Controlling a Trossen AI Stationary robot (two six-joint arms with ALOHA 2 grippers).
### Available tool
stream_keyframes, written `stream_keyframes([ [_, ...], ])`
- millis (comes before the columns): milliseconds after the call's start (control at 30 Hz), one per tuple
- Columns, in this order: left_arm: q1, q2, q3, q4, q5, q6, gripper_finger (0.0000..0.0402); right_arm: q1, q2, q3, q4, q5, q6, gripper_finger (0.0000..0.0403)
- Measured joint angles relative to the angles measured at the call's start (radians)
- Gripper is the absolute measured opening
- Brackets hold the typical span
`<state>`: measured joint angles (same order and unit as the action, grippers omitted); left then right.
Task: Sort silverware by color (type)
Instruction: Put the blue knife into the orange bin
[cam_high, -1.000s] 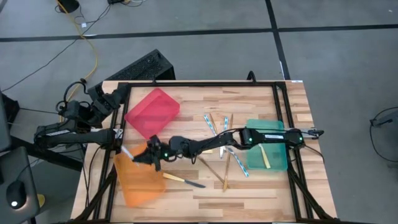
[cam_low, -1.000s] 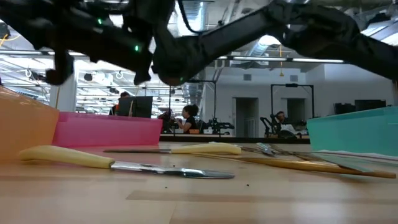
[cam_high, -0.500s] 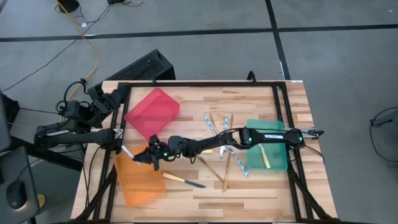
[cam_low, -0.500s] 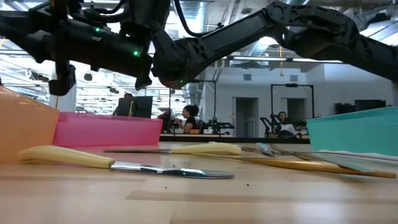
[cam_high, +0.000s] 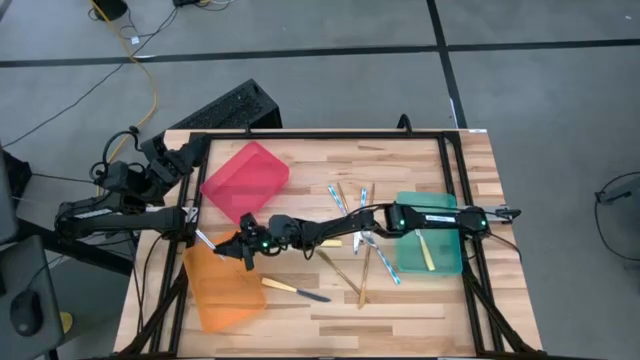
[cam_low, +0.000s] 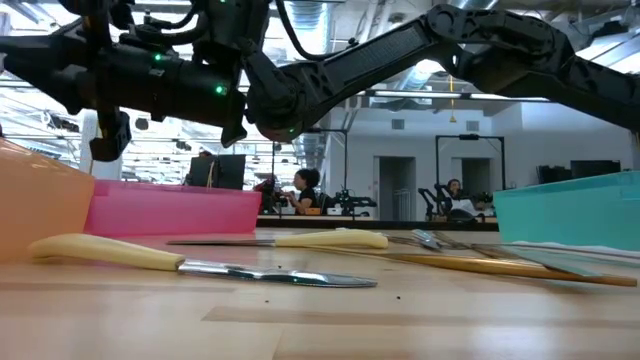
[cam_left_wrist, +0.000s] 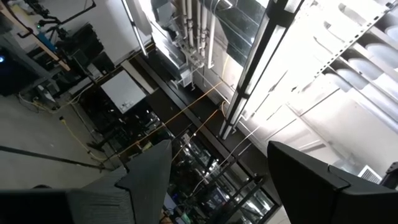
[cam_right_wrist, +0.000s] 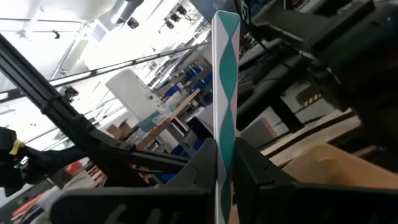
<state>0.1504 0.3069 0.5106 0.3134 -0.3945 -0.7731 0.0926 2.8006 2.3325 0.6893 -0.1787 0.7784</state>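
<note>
Nearest me, the yellow-handled knife (cam_high: 290, 289) lies flat on the table (cam_high: 420, 300), in front of the jaws and off towards the arm's base side, untouched. The orange bin (cam_high: 225, 292) sits just below and in front of the right gripper (cam_high: 241, 248), which is reaching across from the far side of the table.

The jaws are pinched on a silvery-blue piece (cam_right_wrist: 224, 74), held near one end. In the wrist view its long end sticks out past the fingertips; in the high view it reaches out sideways.

Over the last second the gripper has dipped a little and drawn back towards the bin's far rim. The piece has gone with it, and still pokes out over that rim. The grip hasn't let go. I read this as a drop not yet made: this piece is unsorted, and a release here might land on the rim or outside.

Behind the jaws, along the arm, the loose gold and blue cutlery (cam_high: 350, 205) is scattered on the table. The teal bin (cam_high: 445, 262) beyond it already holds a yellow piece (cam_high: 425, 252). The red bin (cam_high: 246, 180) is farther back. The left gripper (cam_left_wrist: 219, 146) is parked off the table's edge, fingers wide apart, holding nothing.
</note>
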Motion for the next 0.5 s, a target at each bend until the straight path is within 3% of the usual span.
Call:
stream_keyframes([
  [500,0.0,0.0,0.0,0.0,0.005,0.0,0.0247,-0.004,0.0,0.0,-0.138,0.077,0.073,0.0041],
])
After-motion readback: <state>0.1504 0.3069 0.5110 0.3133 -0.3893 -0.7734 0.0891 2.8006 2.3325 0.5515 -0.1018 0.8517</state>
